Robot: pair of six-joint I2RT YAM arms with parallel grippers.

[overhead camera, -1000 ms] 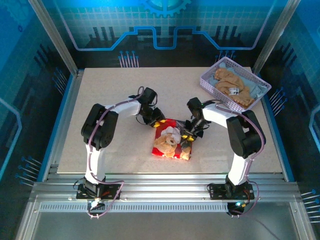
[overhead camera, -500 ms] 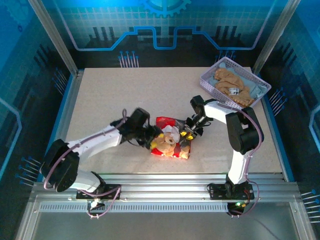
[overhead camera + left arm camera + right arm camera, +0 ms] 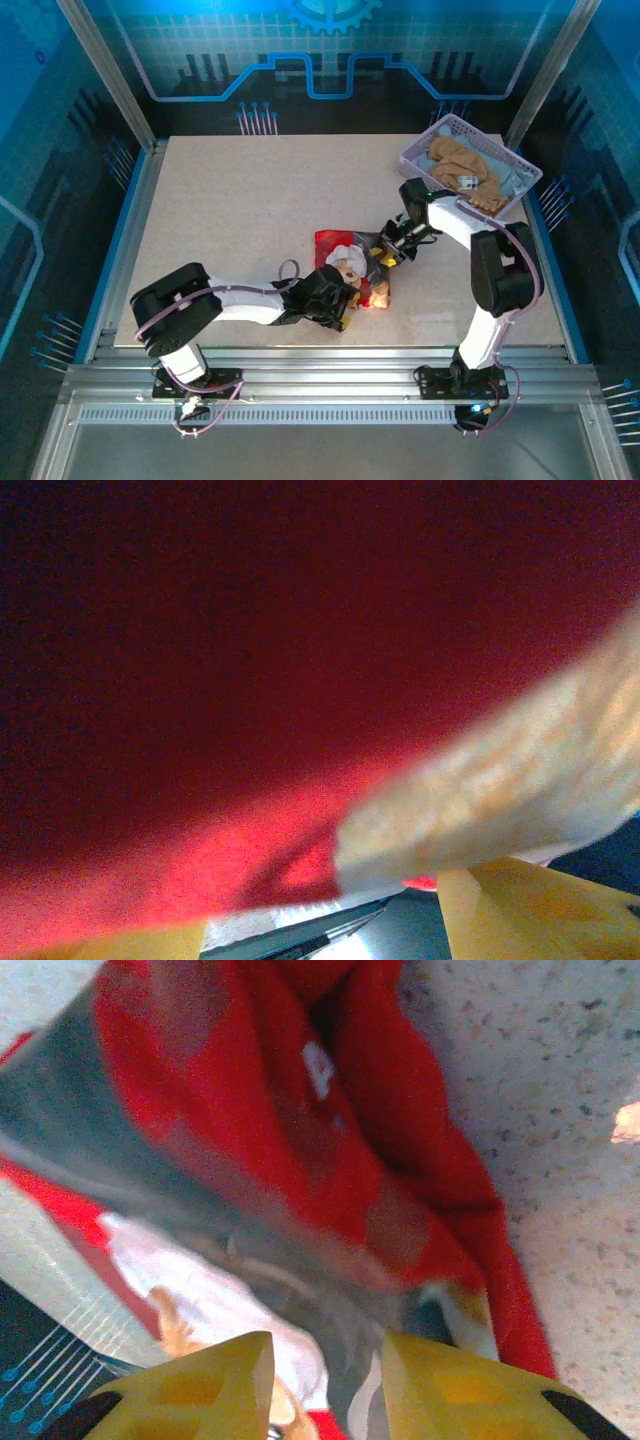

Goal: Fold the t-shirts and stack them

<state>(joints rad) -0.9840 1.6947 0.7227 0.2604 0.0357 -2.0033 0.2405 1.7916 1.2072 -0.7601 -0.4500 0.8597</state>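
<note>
At table [image 3: 220, 200] centre front, the red tee [image 3: 330, 243] lies as a roughly square fold, print up, well apart from the tan tee [image 3: 460, 165] in the basket [image 3: 415, 160]. At its near-left corner sits the left gripper [image 3: 338, 303], at its far-right edge the right gripper [image 3: 388, 254], equally near. Both sets of fingers stand apart amid cloth; whether either grips cannot be told.
</note>
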